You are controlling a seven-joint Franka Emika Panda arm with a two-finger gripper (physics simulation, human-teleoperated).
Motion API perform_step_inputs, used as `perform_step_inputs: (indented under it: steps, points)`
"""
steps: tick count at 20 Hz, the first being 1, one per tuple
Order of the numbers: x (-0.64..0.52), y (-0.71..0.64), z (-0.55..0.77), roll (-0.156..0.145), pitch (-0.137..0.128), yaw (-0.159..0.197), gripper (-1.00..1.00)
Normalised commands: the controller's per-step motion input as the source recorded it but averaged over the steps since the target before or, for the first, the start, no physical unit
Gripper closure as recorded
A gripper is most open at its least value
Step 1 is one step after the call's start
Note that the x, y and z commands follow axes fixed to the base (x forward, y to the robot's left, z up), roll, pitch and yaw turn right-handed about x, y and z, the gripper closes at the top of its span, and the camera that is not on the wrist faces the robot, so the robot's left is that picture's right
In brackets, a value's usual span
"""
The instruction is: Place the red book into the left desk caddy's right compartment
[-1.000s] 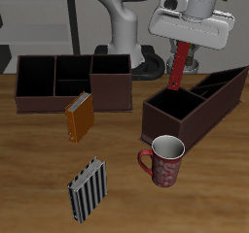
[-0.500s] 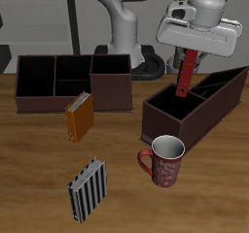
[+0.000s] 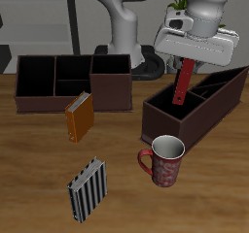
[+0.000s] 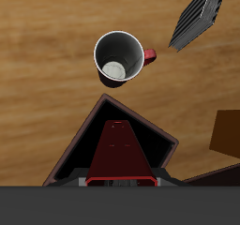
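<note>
Other caddy (image 3: 73, 80): dark maroon box with a taller square bin at one end; matte, hard-edged walls; we leave it out of the job
Orange book (image 3: 80, 116): thin hardcover leaning on its edge, just before that caddy
Striped book (image 3: 88, 188): black-and-white ribbed cover, upright on its edge on the wood-grain table (image 3: 29, 169)
Mug (image 3: 165, 160): red patterned, glossy, round, pale inside; just before the long caddy
Progress: we judge the lift and carry done; lowering and release are left
Red book (image 3: 183, 83): thin, rigid, smooth red cover; hanging on end, a little tilted, its lower end at or just inside the right compartment (image 4: 105, 126); the wrist view looks down its length into that dark squarish section
Gripper (image 3: 191, 50): fingers closed on the book's upper end; we see no gap
Right desk caddy (image 3: 199, 104): long, low, uniform in height, narrow slots running back from the squarish end
</note>
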Motion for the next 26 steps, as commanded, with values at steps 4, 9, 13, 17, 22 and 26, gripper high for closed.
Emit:
perform_step_inputs:
  steps: [4, 9, 13, 17, 22, 26]
  points:
    - [0.0, -0.01, -0.23, 0.012, 0.028, 0.004, 1.0]
    - [0.04, -0.02, -0.19, -0.011, 0.012, 0.015, 1.0]
    - [0.08, 0.02, -0.27, 0.006, 0.032, 0.009, 1.0]
    - [0.04, 0.0, -0.13, 0.007, 0.014, -0.003, 1.0]
    - [0.06, 0.09, -0.21, 0.021, 0.019, 0.013, 1.0]
    - [0.05, 0.04, -0.21, 0.003, 0.03, 0.001, 1.0]
